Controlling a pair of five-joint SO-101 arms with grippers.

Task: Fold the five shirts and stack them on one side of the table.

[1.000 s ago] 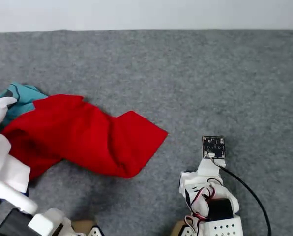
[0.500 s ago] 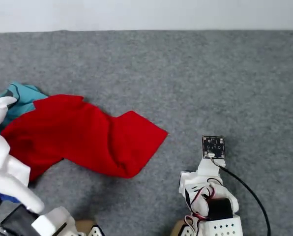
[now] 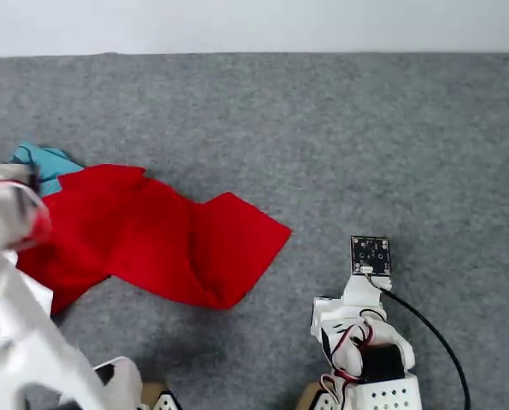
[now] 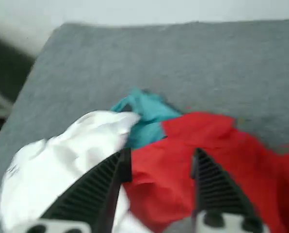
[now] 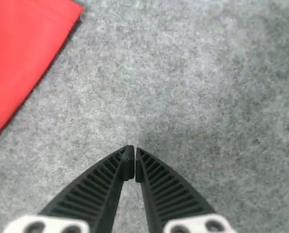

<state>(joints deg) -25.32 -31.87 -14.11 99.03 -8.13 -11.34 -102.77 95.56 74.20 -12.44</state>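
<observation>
Grey mat (image 3: 323,128), red shirt (image 3: 152,239) sprawled on it, teal shirt (image 3: 45,162) and white shirt (image 4: 62,160) beside its left end, my left gripper (image 4: 161,155) spread above it, swung in since a second ago, right gripper (image 5: 135,155) pressed together, empty, off its right.

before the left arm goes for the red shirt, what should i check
1. Open left gripper: ok, it is above the red shirt.
2. Empty left gripper: ok.
3. Parked right gripper: ok, shut over bare table.
4. Flat red shirt: not ok, it is rumpled and overlaps the teal shirt.
5. Red shirt clear of the white shirt: cannot tell.
</observation>
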